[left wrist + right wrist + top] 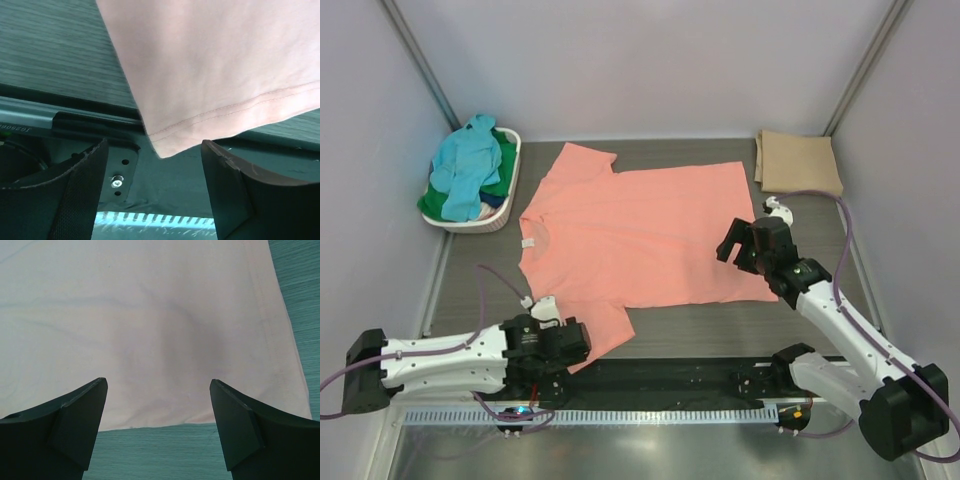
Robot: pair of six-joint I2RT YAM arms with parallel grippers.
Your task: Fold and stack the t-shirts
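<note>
Jaws agape (both) over salmon-pink t-shirt (640, 230)

salmon-pink t-shirt (630, 240): soft matt cloth, stitched hem | table (720, 322): dark matt wood grain | laundry basket (480, 223): white smooth plastic | tan t-shirt (798, 162): matt cloth

Dark table (720, 322) carries the salmon-pink t-shirt (630, 240) spread flat mid-table, folded tan t-shirt (797, 162) far right, white basket (480, 223) far left.

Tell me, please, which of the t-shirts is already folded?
The tan t-shirt at the far right; the salmon-pink t-shirt lies spread flat, and the blue and green t-shirts sit bunched in the white basket.
</note>
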